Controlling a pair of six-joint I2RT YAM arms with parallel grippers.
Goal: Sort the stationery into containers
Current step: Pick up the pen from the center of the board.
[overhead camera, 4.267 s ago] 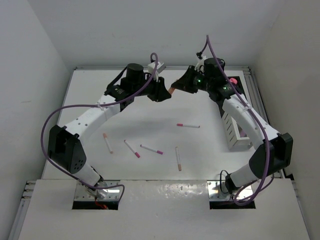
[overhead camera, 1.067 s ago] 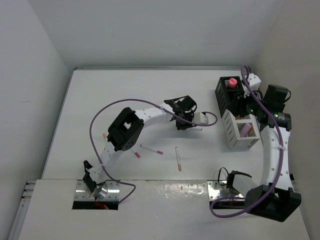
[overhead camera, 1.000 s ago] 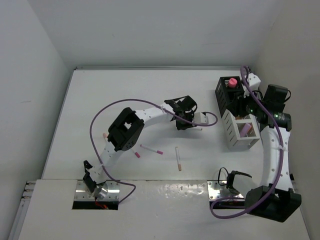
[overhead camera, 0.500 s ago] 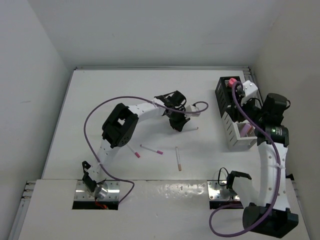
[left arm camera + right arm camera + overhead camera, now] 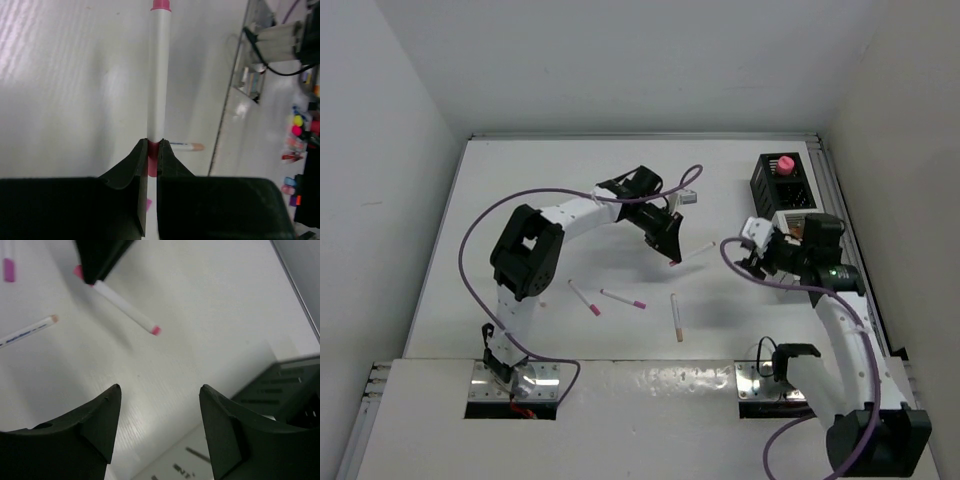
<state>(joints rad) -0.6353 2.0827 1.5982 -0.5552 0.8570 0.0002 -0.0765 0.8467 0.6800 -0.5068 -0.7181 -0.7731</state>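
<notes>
White surface (image 5: 520, 180) and bare white walls frame both arms. Your left end effector (image 5: 152, 146) is clamped on the pink end of a thin white pen (image 5: 159, 75), whose barrel juts straight out past the tips. Its shadow in the right wrist view suggests it hangs off the surface. Your right end effector (image 5: 160, 388) has its fingers apart around nothing, facing that pen. Pen and both end effectors sit left of the black holder (image 5: 780, 188) and nearer the arm bases. The holder carries a pink piece (image 5: 785, 163), and three more pens (image 5: 623, 298) lie farther left of it. Expect the pen to be light, stiff and slick, prone to swivel in an end pinch, so take it mid-barrel. You can only partly make out the white rack; the right arm covers the surface just nearside of the holder.
</notes>
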